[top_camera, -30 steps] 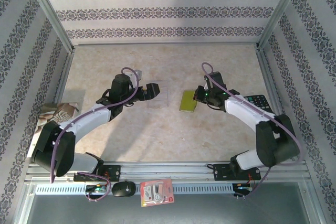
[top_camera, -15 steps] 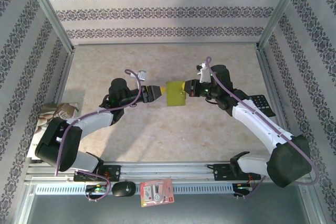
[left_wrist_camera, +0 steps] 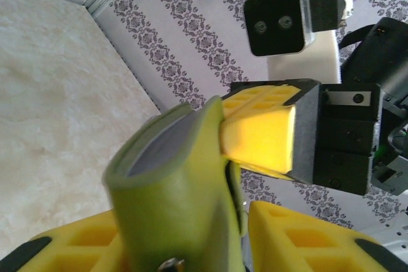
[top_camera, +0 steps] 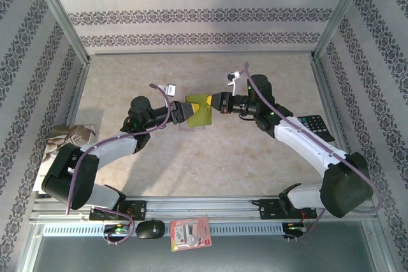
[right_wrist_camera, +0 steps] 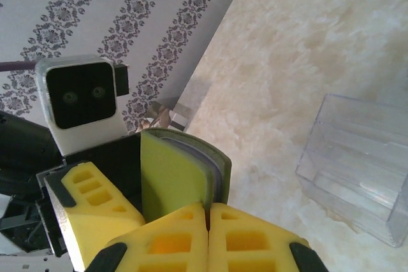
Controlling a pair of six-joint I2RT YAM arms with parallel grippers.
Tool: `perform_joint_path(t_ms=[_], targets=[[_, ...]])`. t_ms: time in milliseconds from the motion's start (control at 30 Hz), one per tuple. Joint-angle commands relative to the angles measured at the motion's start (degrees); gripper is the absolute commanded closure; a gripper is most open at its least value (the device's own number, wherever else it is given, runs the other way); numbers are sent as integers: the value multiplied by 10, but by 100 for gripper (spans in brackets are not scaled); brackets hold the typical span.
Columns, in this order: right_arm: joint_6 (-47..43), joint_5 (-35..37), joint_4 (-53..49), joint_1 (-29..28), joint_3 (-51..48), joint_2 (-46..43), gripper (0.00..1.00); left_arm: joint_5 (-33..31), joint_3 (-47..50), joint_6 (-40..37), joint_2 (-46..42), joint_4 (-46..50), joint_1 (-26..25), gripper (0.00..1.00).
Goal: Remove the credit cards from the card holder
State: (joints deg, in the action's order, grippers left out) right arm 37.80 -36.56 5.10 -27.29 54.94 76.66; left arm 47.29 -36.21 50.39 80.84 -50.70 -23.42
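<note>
Card holder [top_camera: 199, 111] is off the table [top_camera: 191, 176], held in the air over its middle, a bit toward the far edge, between the two arms. Right gripper [top_camera: 217, 104] has its jaws pinched tight on one edge of the holder; its wrist view shows the two yellow pads meeting on the olive cover. Left gripper [top_camera: 184, 114] comes in from the other side. Its jaws stand narrow with the holder's folded edge between the pads, but I can't tell if they actually clamp it. Grey layers show inside the fold, either pocket lining or card edge, can't tell which. No credit cards seen outside the holder.

A clear plastic box [right_wrist_camera: 357, 164] sits on the table just below the holder. A calculator [top_camera: 312, 125] lies by the right edge, well apart.

Step, as I judge it: a two-handed hold to get the holder open, with nothing extracted yet, so early in the task. The next move calls for the left jaws to take one cover firmly while the right lets go, later to grip the other again. Then spread them so the pockets face out. The risk is pinching both covers together, or the holder slipping.
</note>
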Motion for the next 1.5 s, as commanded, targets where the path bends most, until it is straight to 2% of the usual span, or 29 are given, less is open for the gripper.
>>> perform_joint_path(t_ms=[0,67,133,200,267,433,633,800,967,1367,1467], targets=[[15,-7,29,-8,26,13,100,-1,0,7,-13,-39,-14,66],[13,13,11,-8,31,16,90,-14,-5,4,-15,-21,-20,73],[5,46,-18,-7,37,12,74,-37,-13,-5,-23,22,-25,83],[-6,77,-43,-8,39,2,65,-64,-28,-23,-33,93,-29,96],[-22,125,-87,-10,49,-7,60,-96,-41,-44,-47,162,-34,100],[-78,272,-220,-52,99,1,59,-218,-62,-59,-88,299,-51,100],[-126,298,-242,-111,132,36,56,-285,-98,-31,-95,412,-56,100],[-153,296,-260,-144,162,66,55,-303,-107,-19,-101,434,-56,100],[-161,300,-260,-158,168,91,55,-293,-106,-7,-100,422,-56,100],[-165,316,-263,-163,197,137,55,-286,-112,-2,-107,421,-63,100],[-162,317,-267,-163,204,148,58,-284,-113,0,-110,420,-64,100]])
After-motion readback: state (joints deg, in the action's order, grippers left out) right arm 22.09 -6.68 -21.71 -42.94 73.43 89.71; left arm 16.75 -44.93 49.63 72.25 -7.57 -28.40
